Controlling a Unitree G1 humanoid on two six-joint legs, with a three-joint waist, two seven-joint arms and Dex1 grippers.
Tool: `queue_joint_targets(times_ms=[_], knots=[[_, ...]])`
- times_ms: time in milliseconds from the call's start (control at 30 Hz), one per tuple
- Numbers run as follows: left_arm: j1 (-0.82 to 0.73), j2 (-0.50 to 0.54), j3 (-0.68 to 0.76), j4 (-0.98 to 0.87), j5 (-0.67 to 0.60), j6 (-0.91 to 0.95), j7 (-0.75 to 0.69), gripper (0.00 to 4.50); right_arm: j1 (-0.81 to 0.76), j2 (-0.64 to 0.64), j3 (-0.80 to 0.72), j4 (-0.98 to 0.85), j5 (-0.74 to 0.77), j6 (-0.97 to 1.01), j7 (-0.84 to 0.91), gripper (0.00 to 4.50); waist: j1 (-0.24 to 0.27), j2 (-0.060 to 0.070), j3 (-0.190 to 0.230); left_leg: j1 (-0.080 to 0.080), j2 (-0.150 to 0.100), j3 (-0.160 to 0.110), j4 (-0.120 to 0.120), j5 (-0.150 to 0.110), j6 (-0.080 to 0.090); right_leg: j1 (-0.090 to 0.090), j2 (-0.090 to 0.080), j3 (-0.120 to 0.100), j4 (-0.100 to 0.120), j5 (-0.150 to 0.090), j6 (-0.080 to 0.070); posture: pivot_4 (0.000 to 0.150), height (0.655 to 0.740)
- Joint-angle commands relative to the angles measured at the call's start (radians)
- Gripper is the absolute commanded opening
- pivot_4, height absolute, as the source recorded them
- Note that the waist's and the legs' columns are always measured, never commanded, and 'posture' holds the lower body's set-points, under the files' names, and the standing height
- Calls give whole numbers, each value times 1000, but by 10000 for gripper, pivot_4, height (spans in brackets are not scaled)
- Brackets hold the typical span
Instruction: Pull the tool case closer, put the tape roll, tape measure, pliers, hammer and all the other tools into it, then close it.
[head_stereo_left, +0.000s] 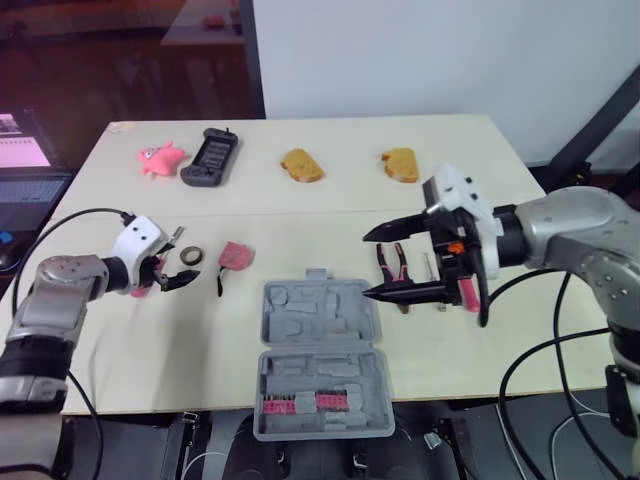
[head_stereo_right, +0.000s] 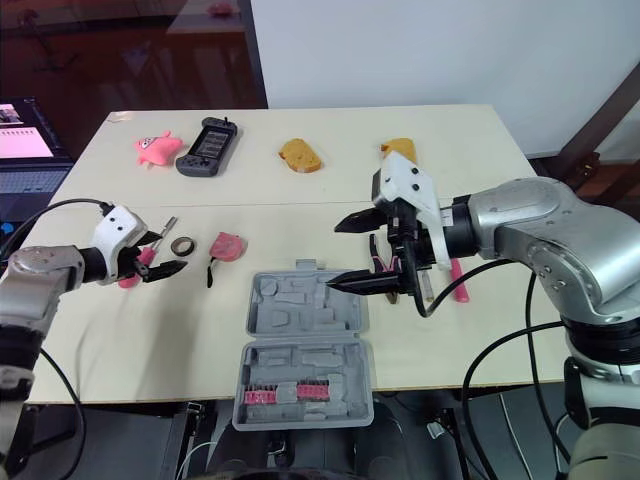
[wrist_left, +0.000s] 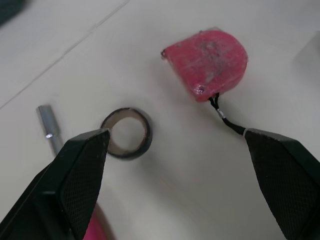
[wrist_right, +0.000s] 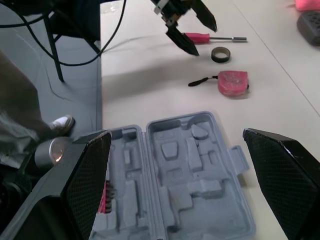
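The grey tool case (head_stereo_left: 320, 350) lies open at the table's front edge, with pink bits in its near half. My right gripper (head_stereo_left: 368, 265) hangs open just right of the case's far half, in front of the pink-handled pliers (head_stereo_left: 393, 265). A pink-handled tool (head_stereo_left: 467, 290) lies further right, partly hidden by the arm. My left gripper (head_stereo_left: 178, 272) is open, low over the table beside the dark tape roll (wrist_left: 126, 132). The red tape measure (wrist_left: 207, 62) lies just right of the roll. A pink screwdriver (wrist_right: 210, 37) lies under the left gripper.
Along the far side lie a pink toy (head_stereo_left: 160, 157), a black handheld device (head_stereo_left: 209, 157) and two yellow-brown pieces (head_stereo_left: 301, 165) (head_stereo_left: 400, 165). A laptop (head_stereo_left: 25, 160) stands off the table's left. Cables hang by both arms.
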Motion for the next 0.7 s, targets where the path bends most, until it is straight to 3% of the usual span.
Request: queue_joint_targets(times_ms=[33,200,433,533,700], knots=[[-145,-17,-52,246,90,-147,-33,45000,-16,12,-30,-38,21,14,-55,44506,1,0,0,0,0,0,0,0,0,0,0,0,0,0,0,1500,7188],[-307,-73,-92,511,169,-246,-11,45000,8,14,-51,-66,39,36,-112,44506,1,-1,0,-1,0,0,1,0,0,0,0,0,0,0,0,1500,7188],[-371,-132,-100,646,236,-287,14,45000,15,6,-68,-85,68,54,-170,44506,0,-1,0,-1,0,-1,1,0,0,0,0,0,1,0,0,1500,7188],[-379,-138,-97,665,255,-282,29,35897,16,-1,-72,-85,73,56,-181,45000,-1,-1,1,-1,0,-1,1,0,0,0,0,0,1,0,0,1500,7188],[-376,-136,-90,684,274,-265,59,9945,20,-16,-74,-89,76,55,-192,45000,0,-1,1,-1,0,-1,1,0,0,0,0,0,1,0,0,1500,7188]])
